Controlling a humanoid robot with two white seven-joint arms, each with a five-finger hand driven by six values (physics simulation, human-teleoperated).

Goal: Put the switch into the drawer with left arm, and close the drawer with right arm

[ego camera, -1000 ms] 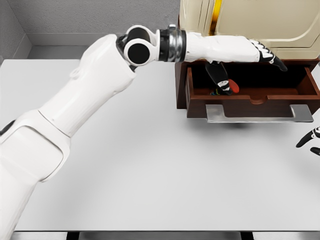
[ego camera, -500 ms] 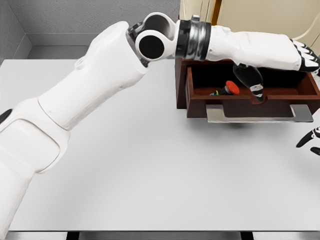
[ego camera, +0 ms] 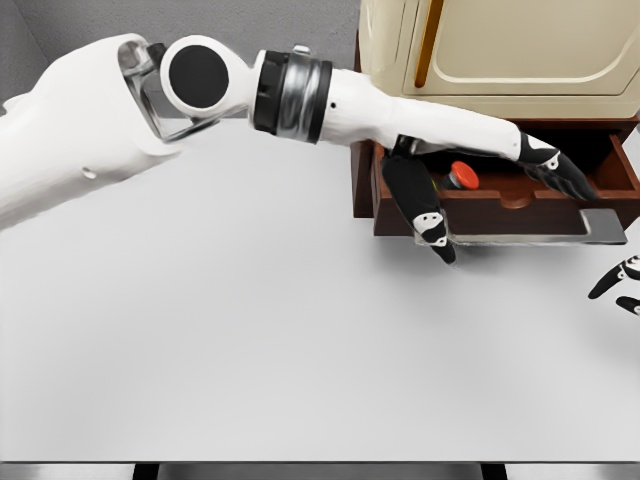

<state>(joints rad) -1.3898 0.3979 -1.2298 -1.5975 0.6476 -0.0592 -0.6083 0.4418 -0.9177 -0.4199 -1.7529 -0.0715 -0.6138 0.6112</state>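
In the head view, our left hand (ego camera: 480,165) now hangs over the front of the open drawer (ego camera: 505,195), with the fingers spread and holding nothing. One second ago this hand was above the switch, which already lay on the drawer floor; half a second ago the switch still lay there and the hand was lifting. Now the arm is swinging back toward us and to the left, and the thumb (ego camera: 420,205) points down past the metal handle (ego camera: 520,232).

The switch rests inside the drawer, in its left part, with the red button facing up. Its dark body is partly hidden behind our forearm, so we cannot say exactly how it lies.

Of our right hand (ego camera: 618,285) only some fingertips show at the right edge, apart from the drawer, in the same place as before. We cannot tell if they are curled or relaxed.

We judge that the first half of the task is done. Closing the drawer should wait until the left arm is clear of the handle.
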